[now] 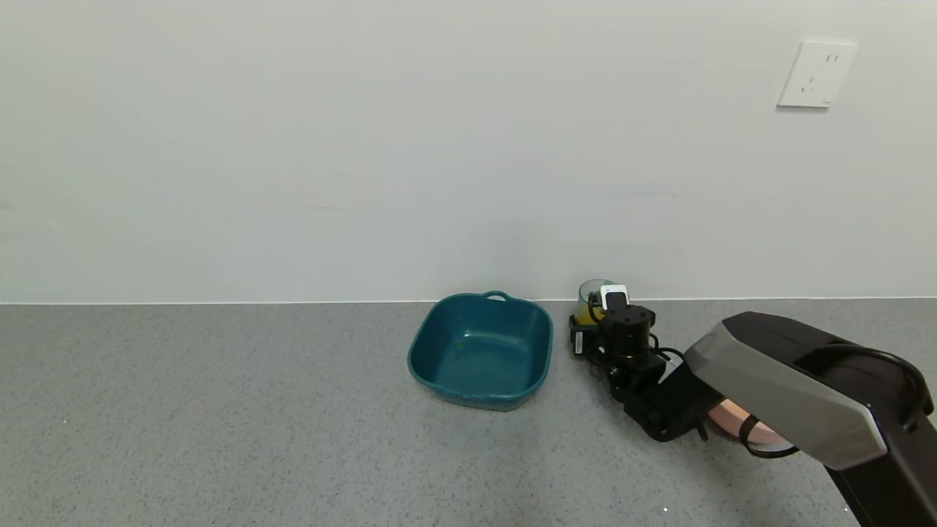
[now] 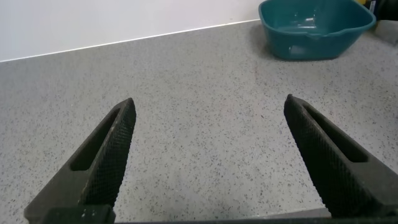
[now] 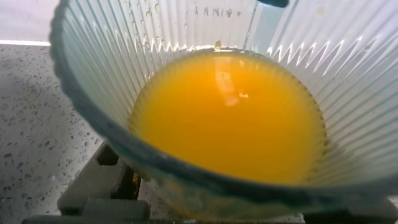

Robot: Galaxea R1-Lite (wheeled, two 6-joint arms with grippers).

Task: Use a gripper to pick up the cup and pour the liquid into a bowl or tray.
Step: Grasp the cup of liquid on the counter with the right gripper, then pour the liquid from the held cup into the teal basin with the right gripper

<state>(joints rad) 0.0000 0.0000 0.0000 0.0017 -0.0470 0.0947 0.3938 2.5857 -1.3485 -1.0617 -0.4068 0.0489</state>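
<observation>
Open grey worktop (image 1: 219,410) left of teal basin (image 1: 479,350); wall (image 1: 366,146) close behind; cup (image 1: 590,298) just beside basin's right.

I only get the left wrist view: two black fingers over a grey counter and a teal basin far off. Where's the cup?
Observer: The cup stands by the wall, just to the right of the basin, with the right hand at it.
Operator: Is anything in it?
Observer: Yes, orange liquid, its surface well below the rim.
Operator: Anything else out there?
Observer: A pink bowl, mostly hidden under the right arm.
</observation>
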